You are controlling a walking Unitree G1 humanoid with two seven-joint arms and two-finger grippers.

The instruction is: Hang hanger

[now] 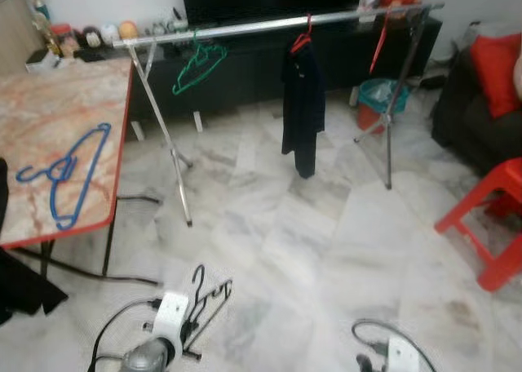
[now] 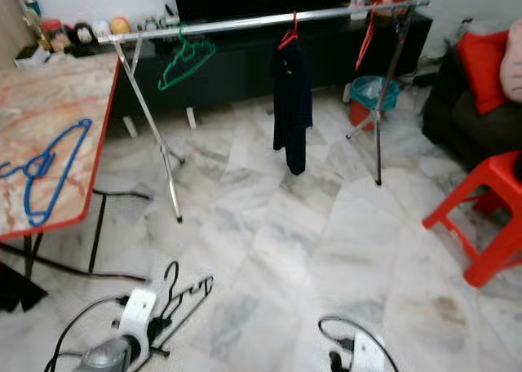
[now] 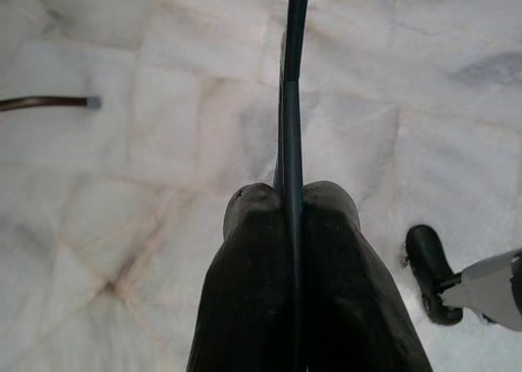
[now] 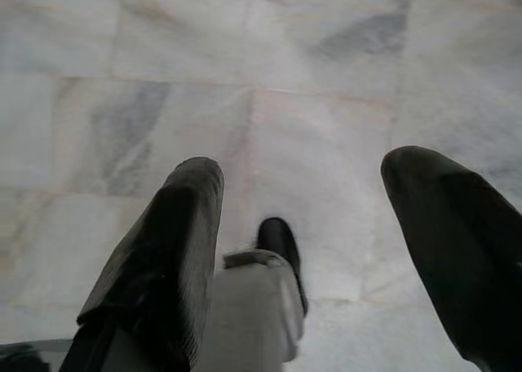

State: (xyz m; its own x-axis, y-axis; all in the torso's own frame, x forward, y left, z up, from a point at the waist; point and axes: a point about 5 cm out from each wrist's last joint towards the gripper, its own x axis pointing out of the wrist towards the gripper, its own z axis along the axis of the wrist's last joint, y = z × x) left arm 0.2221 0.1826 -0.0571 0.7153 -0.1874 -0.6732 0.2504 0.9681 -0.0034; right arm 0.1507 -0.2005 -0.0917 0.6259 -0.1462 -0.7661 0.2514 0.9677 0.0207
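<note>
A robot's left gripper carries a black hanger low over the marble floor, its 2 fingers pressed together on the thin wire. The rail stands well apart across the room, holding a green hanger, a dark garment and 2 red hangers. The narrow grip could let the wire twist or slip on the way, and the hook could miss the rail. The left arm hangs low, pointing down; the right gripper idles near the floor, fingers spread wide. A blue hanger lies on the table.
</note>
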